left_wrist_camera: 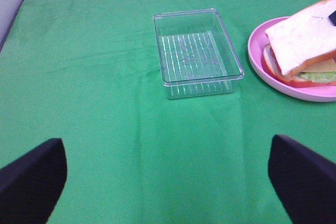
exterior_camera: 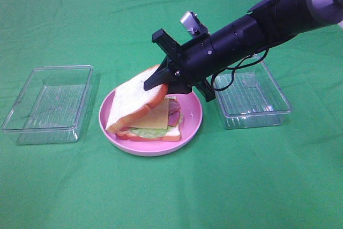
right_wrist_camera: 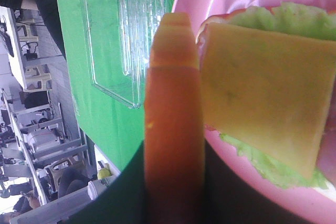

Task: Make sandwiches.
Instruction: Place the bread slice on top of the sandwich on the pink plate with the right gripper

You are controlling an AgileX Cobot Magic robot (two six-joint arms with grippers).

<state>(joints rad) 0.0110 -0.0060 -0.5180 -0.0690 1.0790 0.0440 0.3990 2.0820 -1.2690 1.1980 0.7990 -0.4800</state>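
Item: toy sandwich (exterior_camera: 153,119), partly assembled, lying on a round pink plate (exterior_camera: 190,127) near the middle of a green cloth (exterior_camera: 171,197). Layers from the base up: bottom bread slice (exterior_camera: 174,135), white with orange-brown crust, flat on the plate; ruffled pale-green lettuce (exterior_camera: 147,132) showing along the front edge; reddish-pink bacon (exterior_camera: 174,106) at the rear right; thin yellow cheese square (exterior_camera: 155,116) lying over them. Top bread slice (exterior_camera: 136,100): tilted, its lower edge resting toward the left front of the stack, its upper edge raised and clamped in the right gripper (exterior_camera: 158,79); the right wrist view shows the crust edge (right_wrist_camera: 173,129) running between the dark fingers, the cheese and lettuce exposed just beside it. Right arm (exterior_camera: 257,25): black, reaching down from the upper right across the plate. Left gripper (left_wrist_camera: 168,177): jaws spread wide, nothing between them, hovering over bare cloth, well apart from the plate. Accessories: one clear plastic tray (exterior_camera: 48,103) to the left of the plate, a second clear tray (exterior_camera: 252,97) to its right, partly under the right arm.
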